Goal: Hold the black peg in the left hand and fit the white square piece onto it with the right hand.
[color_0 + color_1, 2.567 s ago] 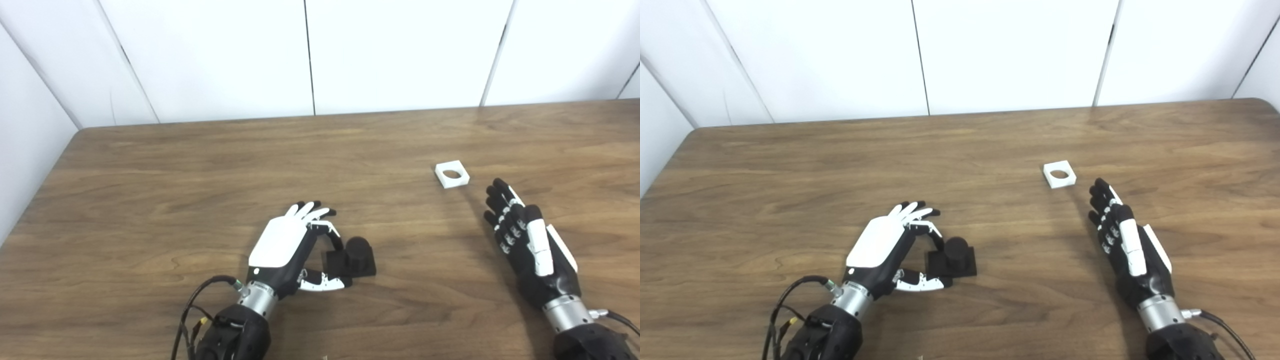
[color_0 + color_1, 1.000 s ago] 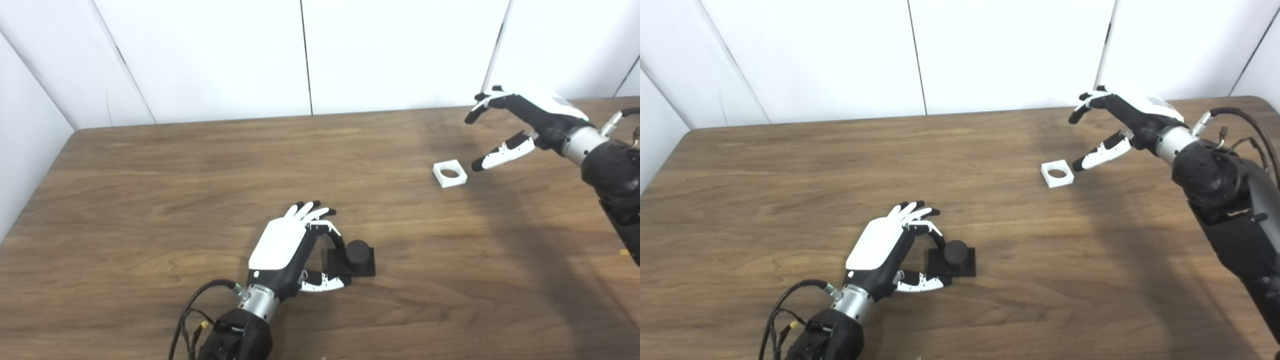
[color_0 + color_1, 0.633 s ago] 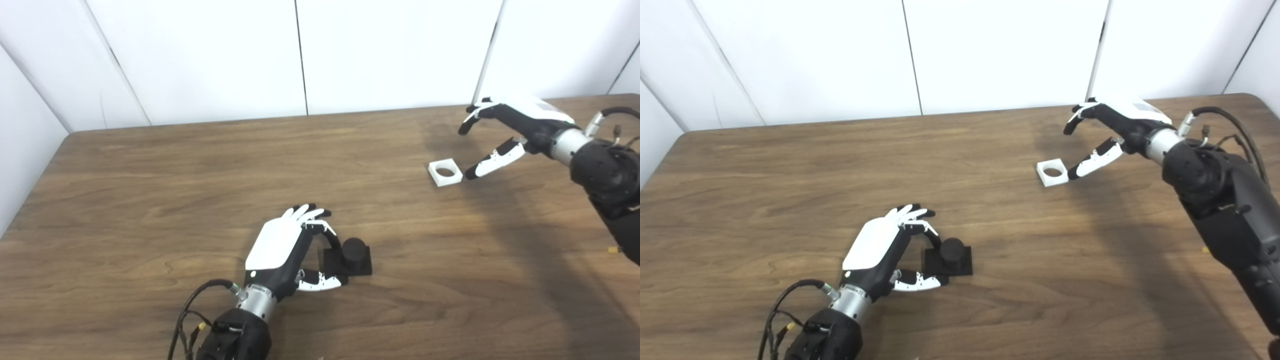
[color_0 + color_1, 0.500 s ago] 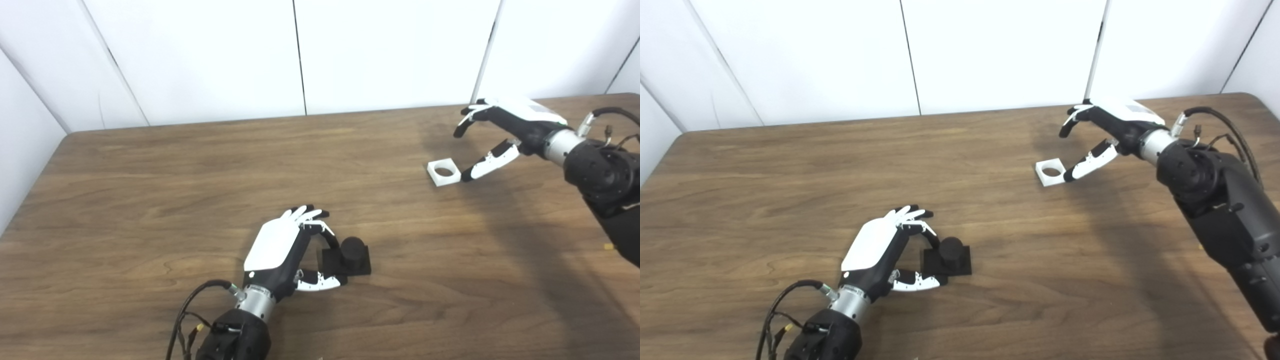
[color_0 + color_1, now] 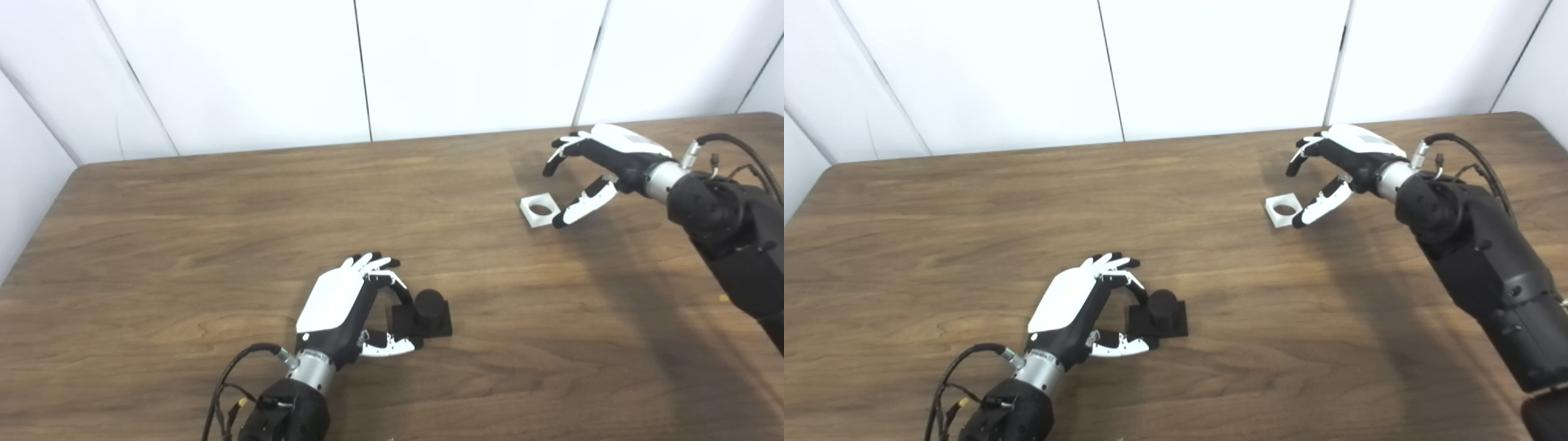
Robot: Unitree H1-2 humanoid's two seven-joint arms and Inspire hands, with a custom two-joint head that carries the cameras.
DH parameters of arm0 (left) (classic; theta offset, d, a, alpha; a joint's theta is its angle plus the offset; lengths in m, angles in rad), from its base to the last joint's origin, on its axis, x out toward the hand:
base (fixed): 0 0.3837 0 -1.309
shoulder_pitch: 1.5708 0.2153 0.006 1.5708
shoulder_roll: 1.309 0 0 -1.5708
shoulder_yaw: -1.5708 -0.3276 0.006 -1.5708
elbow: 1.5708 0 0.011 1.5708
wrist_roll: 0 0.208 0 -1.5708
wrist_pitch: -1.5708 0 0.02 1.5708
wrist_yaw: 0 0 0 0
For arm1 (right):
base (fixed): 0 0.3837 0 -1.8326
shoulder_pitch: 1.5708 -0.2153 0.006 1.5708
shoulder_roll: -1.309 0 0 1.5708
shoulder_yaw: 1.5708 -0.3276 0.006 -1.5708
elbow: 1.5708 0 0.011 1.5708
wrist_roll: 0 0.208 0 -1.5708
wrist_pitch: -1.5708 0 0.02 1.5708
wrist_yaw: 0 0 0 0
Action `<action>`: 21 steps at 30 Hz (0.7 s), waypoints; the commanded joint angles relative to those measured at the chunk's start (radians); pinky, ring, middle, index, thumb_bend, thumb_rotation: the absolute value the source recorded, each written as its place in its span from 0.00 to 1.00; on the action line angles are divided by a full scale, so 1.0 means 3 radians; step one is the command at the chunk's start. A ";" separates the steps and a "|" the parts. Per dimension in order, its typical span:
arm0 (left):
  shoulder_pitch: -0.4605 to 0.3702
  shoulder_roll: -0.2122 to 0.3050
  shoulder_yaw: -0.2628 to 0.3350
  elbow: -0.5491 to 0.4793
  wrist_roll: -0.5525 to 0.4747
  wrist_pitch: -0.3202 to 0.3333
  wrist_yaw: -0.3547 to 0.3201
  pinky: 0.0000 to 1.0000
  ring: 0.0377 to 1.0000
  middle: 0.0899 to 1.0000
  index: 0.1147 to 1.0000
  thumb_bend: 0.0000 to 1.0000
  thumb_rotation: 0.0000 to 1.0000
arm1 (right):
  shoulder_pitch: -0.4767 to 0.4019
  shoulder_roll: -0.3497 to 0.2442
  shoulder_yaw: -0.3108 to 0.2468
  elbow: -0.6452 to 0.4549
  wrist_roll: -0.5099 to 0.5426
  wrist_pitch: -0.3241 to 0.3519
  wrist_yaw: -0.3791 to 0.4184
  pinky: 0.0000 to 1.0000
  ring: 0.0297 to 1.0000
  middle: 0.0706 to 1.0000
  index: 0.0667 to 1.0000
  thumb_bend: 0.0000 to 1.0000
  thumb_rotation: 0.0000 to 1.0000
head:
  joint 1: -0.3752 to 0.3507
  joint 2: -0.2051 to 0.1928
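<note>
The black peg [image 5: 430,304], a short cylinder on a square black base, stands on the table near the front middle. My left hand [image 5: 340,302] lies at its left side, with the fingers curled onto the base's back left edge and the thumb along its front left corner, closed on the base. The white square piece [image 5: 538,210] with a round hole lies flat at the far right. My right hand [image 5: 603,162] hovers just right of it, open. Its thumb tip is almost at the piece's right edge and its fingers arch above the far side.
The wooden table [image 5: 184,233] has its left edge beside a white wall and its back edge against white panels. My right forearm [image 5: 1476,257] stretches over the table's right side. A cable [image 5: 236,367] loops at the left wrist.
My right hand has moved lower and come in toward the white piece from the right, lowering its thumb next to it. The left hand and peg stay put; the view shifted slightly.
</note>
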 commanded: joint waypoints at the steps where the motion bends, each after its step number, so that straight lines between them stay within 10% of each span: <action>1: 0.0054 0.0060 -0.0027 0.0060 0.0088 0.0098 -0.0091 0.98 0.95 0.86 0.42 0.52 0.07 | -0.0227 -0.0014 -0.0038 -0.0010 -0.0040 -0.0117 -0.0113 1.00 1.00 0.94 0.68 0.92 0.28 | -0.0004 0.0005; 21: 0.0074 0.0014 -0.0033 0.0042 -0.0018 0.0099 -0.0077 1.00 0.97 0.87 0.42 0.52 0.07 | -0.0325 0.0169 -0.0028 0.0489 -0.0158 -0.0161 -0.0399 1.00 1.00 0.94 0.69 0.91 0.27 | 0.0010 0.0013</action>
